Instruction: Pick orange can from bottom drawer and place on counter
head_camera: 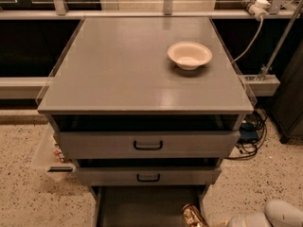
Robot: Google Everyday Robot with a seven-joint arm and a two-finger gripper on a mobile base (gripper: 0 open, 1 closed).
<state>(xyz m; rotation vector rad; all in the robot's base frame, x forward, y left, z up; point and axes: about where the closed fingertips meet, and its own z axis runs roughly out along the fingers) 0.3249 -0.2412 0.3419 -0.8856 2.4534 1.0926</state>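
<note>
Camera view of the grey drawer cabinet from above and in front. The bottom drawer [142, 206] is pulled out toward the near edge, its dark floor exposed. The orange can [192, 216] is held above the near right corner of this drawer, close to the right side wall, its lower part cut off by the frame edge. The hand [218, 222] enters from the near right, low at the frame edge, just right of the can, on the end of the white arm [277, 213]. It is clamped on the can. Above, two upper drawers [147, 144] with black handles stand slightly open. On the tabletop [123, 65], far right, rests a pale bowl [189, 55], well apart from the can.
</note>
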